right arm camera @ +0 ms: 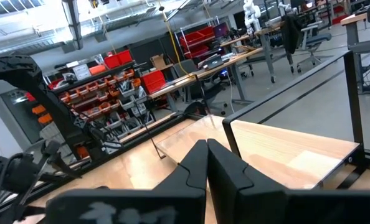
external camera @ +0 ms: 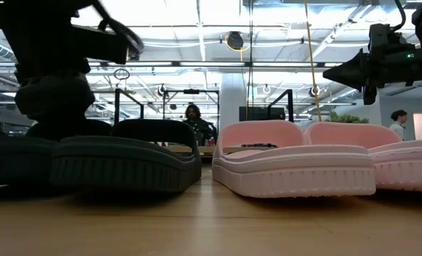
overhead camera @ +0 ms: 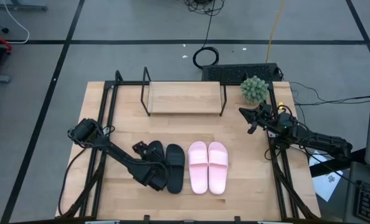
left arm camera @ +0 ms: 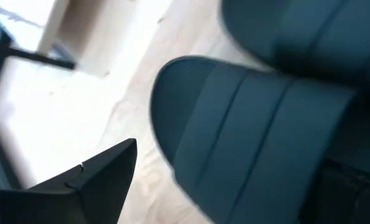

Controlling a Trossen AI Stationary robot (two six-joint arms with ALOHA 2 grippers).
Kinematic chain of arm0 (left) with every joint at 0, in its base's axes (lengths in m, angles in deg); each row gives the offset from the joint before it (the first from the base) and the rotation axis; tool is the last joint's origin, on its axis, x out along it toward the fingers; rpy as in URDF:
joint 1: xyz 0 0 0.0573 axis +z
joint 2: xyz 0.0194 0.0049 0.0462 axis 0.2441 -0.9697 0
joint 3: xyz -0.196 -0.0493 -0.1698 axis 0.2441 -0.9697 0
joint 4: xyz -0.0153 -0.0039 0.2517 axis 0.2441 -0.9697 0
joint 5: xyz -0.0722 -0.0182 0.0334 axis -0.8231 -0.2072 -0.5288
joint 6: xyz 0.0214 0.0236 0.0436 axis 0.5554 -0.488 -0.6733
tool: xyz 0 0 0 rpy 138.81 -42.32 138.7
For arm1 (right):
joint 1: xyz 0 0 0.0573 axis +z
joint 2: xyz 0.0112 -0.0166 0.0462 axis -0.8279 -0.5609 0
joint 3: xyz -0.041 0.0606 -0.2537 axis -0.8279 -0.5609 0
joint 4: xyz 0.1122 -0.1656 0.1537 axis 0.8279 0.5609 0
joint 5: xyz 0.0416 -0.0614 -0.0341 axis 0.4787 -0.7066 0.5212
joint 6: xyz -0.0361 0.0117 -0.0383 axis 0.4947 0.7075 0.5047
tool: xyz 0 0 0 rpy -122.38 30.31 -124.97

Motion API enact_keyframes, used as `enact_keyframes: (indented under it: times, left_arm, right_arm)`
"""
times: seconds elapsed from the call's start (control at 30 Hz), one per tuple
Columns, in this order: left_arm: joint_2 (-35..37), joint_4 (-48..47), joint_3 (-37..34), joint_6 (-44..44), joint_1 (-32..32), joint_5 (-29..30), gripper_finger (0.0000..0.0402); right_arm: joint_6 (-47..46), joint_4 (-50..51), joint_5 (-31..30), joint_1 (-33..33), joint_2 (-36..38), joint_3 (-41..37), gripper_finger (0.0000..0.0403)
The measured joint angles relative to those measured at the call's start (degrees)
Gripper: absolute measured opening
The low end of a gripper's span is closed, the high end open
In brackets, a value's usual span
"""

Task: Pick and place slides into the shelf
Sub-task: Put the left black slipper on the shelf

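Observation:
Two black slides lie side by side near the table's middle: the right one (overhead camera: 174,168) is free, while the left one (overhead camera: 155,149) (left arm camera: 253,130) lies under my left gripper (overhead camera: 145,152) (left arm camera: 235,162). That gripper is open and low over it, with a finger on each side of the strap. In the low view it looms above the leftmost black slide (external camera: 12,160). The pink pair (overhead camera: 207,167) (external camera: 296,167) rests sole-down to the right of the black pair. The shelf (overhead camera: 184,98) (right arm camera: 297,149) stands at the far edge. My right gripper (overhead camera: 244,113) (right arm camera: 207,149) is shut and hovers near the table's far right. My left gripper straddles the left black slide's strap, coming low from the near side. One finger (left arm camera: 91,180) stands clear of the slide's edge with bare wood between. The other finger (left arm camera: 350,186) is at the slide's foot opening, behind the strap; whether it touches I cannot tell.
A small green plant (overhead camera: 255,89) stands at the far right corner beside the shelf, close to my right gripper. A dark flat device (overhead camera: 238,72) lies behind the table. Bare wood lies between the slides and the shelf. People (external camera: 192,117) are in the room beyond.

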Motion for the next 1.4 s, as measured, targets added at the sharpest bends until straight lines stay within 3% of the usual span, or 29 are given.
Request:
enact_keyframes:
  times: [1.4]
  left_arm:
    - [0.0,2.5,0.0,2.5,0.4,-0.2,0.0365]
  right_arm:
    - [0.0,0.1,0.0,0.0,0.0,0.0,0.0000]
